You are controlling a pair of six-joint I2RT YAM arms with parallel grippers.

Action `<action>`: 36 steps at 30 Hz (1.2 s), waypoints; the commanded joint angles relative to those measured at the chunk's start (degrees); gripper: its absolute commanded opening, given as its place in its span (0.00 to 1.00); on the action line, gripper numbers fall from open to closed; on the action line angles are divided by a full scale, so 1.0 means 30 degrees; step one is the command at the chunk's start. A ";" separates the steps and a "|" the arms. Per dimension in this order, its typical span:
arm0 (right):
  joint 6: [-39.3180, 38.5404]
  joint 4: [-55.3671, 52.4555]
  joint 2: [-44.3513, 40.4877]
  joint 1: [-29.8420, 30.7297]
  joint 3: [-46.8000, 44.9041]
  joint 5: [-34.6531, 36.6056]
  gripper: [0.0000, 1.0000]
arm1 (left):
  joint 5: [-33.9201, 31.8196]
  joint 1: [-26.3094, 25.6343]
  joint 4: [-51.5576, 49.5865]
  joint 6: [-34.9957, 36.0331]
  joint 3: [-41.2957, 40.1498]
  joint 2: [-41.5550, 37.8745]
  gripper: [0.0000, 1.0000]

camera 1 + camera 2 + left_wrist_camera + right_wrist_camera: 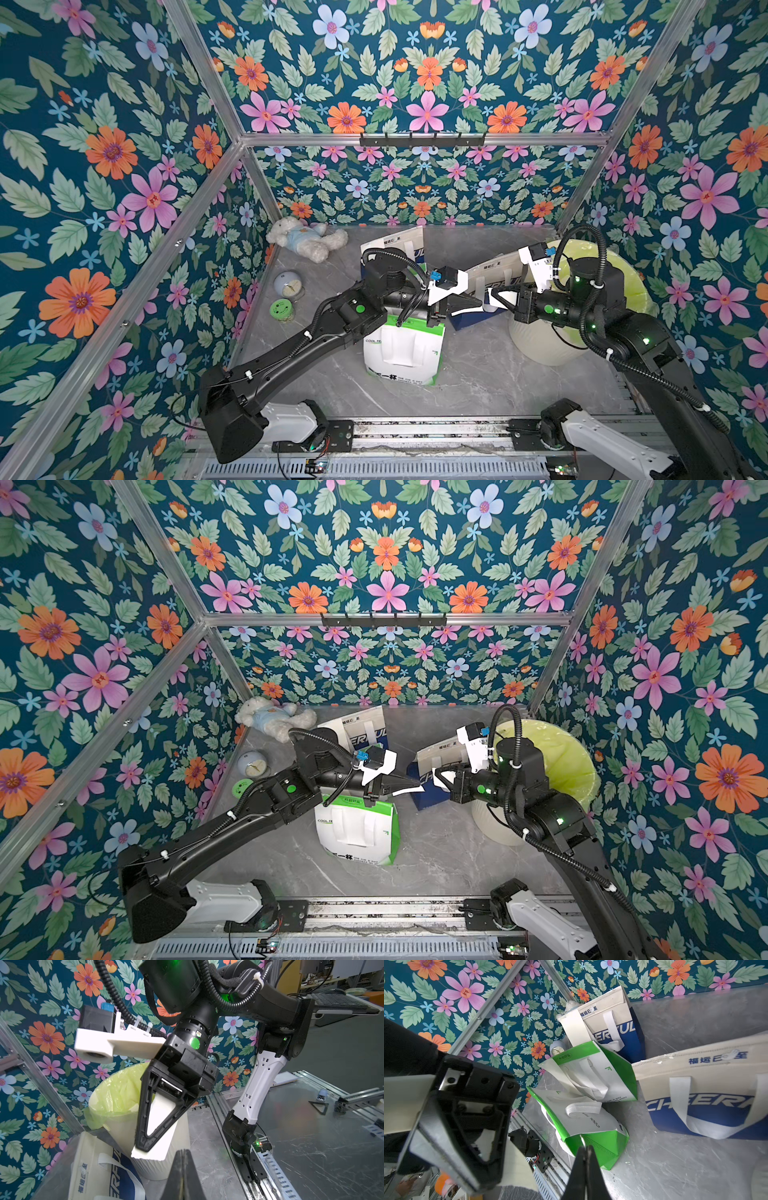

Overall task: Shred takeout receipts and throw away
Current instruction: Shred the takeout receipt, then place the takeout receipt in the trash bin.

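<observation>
- The left hand (183,1159) and the right hand (143,1144) meet tip to tip above the middle of the desk (478,374). They hang over a white-and-blue bag (471,323) lying there, and both have their jaws pressed together on white paper.
- The right hand pinches a receipt strip (158,1152). Its long axis runs along the fingers, and its free end sticks out past the tips, pointing straight at the left hand and ending just short of it.
- The left hand pinches a second receipt piece (519,1169), which hangs below and beyond its fingers. In both top views it lies roughly along the line joining the two hands, pointing toward the right hand.
- In both top views a sliver of blue bag shows between the two white pieces, so they look parted. I cannot tell for certain that nothing joins them.
- The bin (112,1088), lined in yellow-green, stands directly behind the right hand, on the robot's right. The right arm is much the nearer to it; the left arm would have to reach across the bags.
- In my judgement the coming move turns on that line. Either the hands pull apart along it to tear, or the right hand swings its strip back over the bin rim and lets go.
- A plain white sheet (571,1026) hanging down the far bag's front looks like another receipt, untouched.
</observation>
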 commanded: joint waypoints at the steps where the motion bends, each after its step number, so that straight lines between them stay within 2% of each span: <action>1: 0.0247 -0.1046 -0.0249 0.0002 0.0337 0.2663 0.00 | -0.1697 0.0035 0.2380 -0.0139 -0.0496 -0.0495 0.00; 5: 0.0329 -0.2693 -0.0665 0.0011 0.1341 0.8145 0.00 | -0.3112 0.0011 0.3072 -0.0411 -0.0792 -0.0744 0.00; 12: 0.2859 -0.5660 -0.1796 -0.0417 0.2624 1.8461 0.00 | -0.3930 0.0007 0.3795 -0.1258 -0.0869 -0.0514 0.00; 15: 0.2889 -0.5869 -0.2436 -0.0460 0.2347 2.1117 0.00 | -0.4011 -0.0008 0.3774 -0.1465 -0.0817 -0.0365 0.00; 17: 0.2664 -0.5922 -0.2429 -0.0519 0.2104 2.1996 0.00 | -0.3984 -0.0052 0.3776 -0.1568 -0.0787 -0.0222 0.00; 20: 0.2211 -0.5406 -0.2192 -0.0727 0.1413 2.1910 0.00 | -0.3981 -0.0163 0.3746 -0.1672 -0.0680 0.0027 0.00; 23: 0.1852 -0.4707 -0.1866 -0.1640 0.0617 2.0672 0.00 | -0.4000 -0.0255 0.3632 -0.1736 -0.0585 0.0185 0.00; 28: 0.1919 -0.5021 -0.0179 -0.5394 0.0306 1.4471 0.01 | -0.4198 -0.0257 0.3264 -0.1717 -0.0701 0.0120 0.00; 29: 0.1977 -0.5111 0.0022 -0.6048 0.0319 1.3355 0.12 | -0.4219 -0.0260 0.3152 -0.1673 -0.0744 0.0105 0.00; 31: 0.2030 -0.5034 0.0108 -0.6821 0.0306 1.1560 0.44 | -0.4301 -0.0257 0.3044 -0.1616 -0.0781 0.0076 0.00; 32: 0.2065 -0.5025 0.0130 -0.6999 0.0337 1.0982 0.55 | -0.4328 -0.0257 0.2990 -0.1613 -0.0774 0.0076 0.00; 36: 0.2111 -0.5772 0.0678 -0.7166 0.1090 0.9668 0.72 | -0.4438 -0.0272 0.2908 -0.1511 -0.0781 0.0189 0.00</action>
